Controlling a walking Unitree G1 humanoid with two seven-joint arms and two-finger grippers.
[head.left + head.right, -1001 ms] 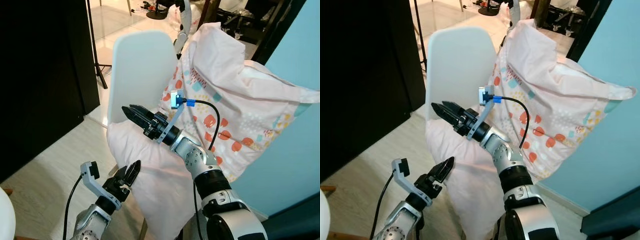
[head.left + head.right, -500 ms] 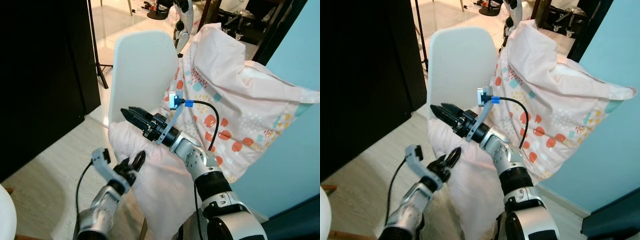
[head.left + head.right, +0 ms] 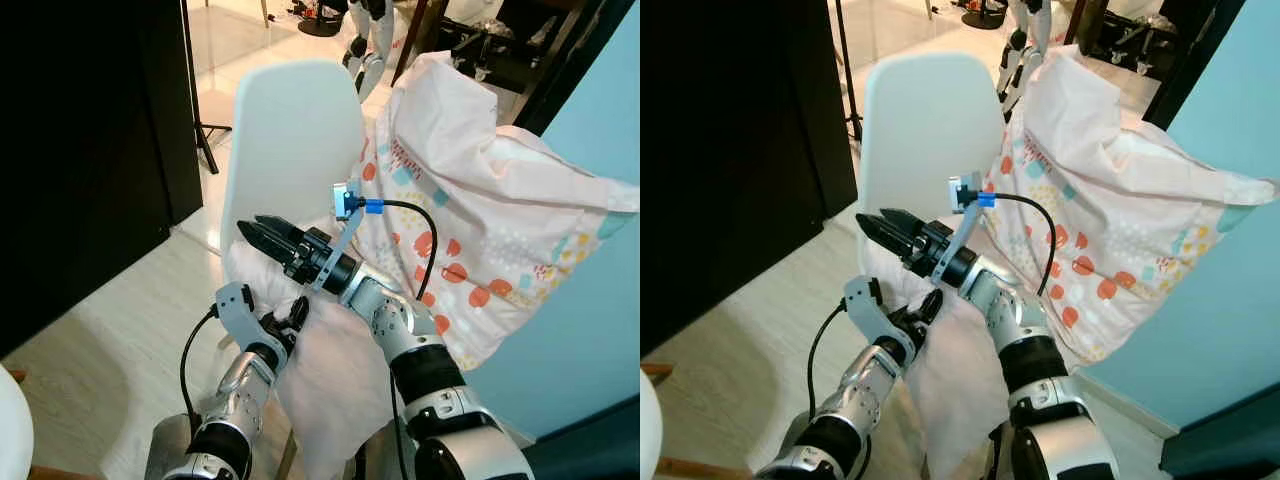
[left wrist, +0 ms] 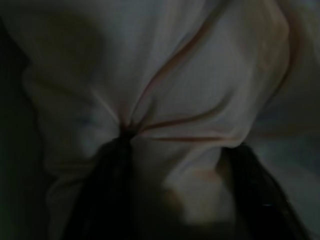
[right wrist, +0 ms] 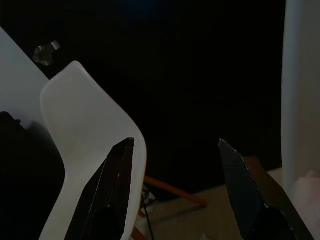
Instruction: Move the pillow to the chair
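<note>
The pillow [image 3: 470,210] lies propped on the white chair [image 3: 285,140], its long axis running from a raised corner beside the chair's backrest down and across to a corner against the blue wall [image 3: 600,110], while a plain pale pink part [image 3: 330,370] hangs down over the seat's front edge. The left gripper [image 3: 294,316] presses into that hanging part from below; in the left wrist view its two black fingers [image 4: 112,190] are spread apart with the fabric bunched and creased between them, so it is parted against the cloth rather than clamped on it. The right gripper [image 3: 262,232] reaches out above the left one, just over the pale part, with its fingers [image 5: 112,185] spread and nothing between them, pointing past the chair toward the dark panel [image 3: 90,150]. The pillow's upper face is pale pink with orange, teal and dotted patches and is deeply creased.
</note>
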